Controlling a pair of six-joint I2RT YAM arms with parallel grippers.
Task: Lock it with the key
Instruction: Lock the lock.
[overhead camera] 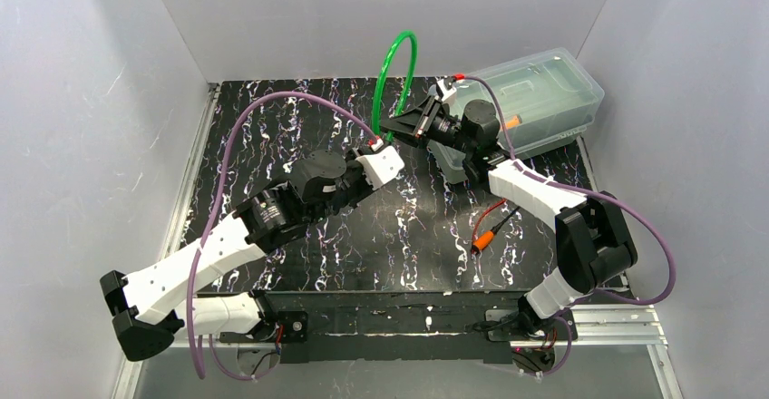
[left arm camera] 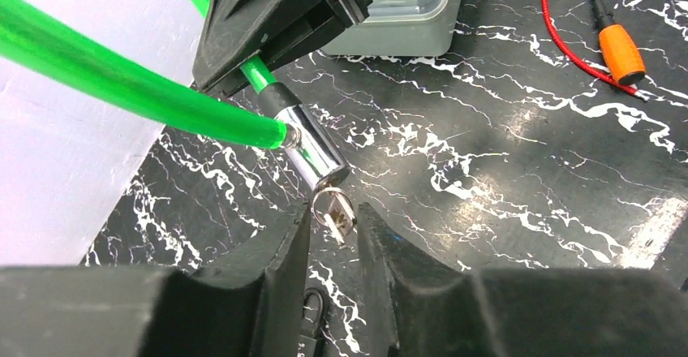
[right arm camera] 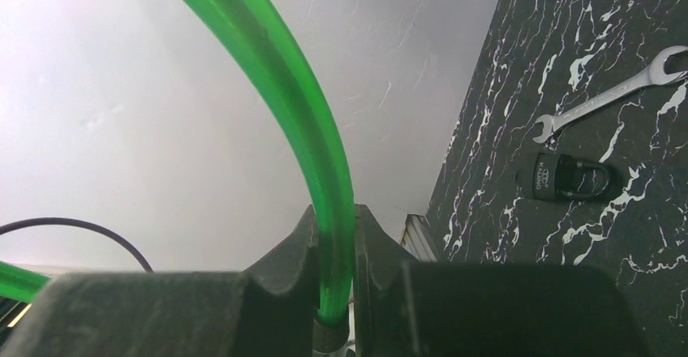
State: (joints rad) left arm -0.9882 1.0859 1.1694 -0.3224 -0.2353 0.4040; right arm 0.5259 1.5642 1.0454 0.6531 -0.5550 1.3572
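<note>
Top view: the green cable lock [overhead camera: 403, 35] is held up at the far middle by the right gripper [overhead camera: 392, 130], with the left gripper [overhead camera: 385, 151] parked just near of it. A lidded clear bin [overhead camera: 544, 91] sits far right; an orange item can be made out inside it tbh.

Left wrist: the key [left arm camera: 334, 211] is seated in the chrome cylinder [left arm camera: 312, 150]. The left jaws stand on either side of its head, but whether it's actually pinched can't be told. So the key-grab step is judged to be in hand. Next, a firm pinch and a twist about the cylinder's axis are called for.

Right wrist: the 2 jaws are clamped on the green cable lock.
</note>
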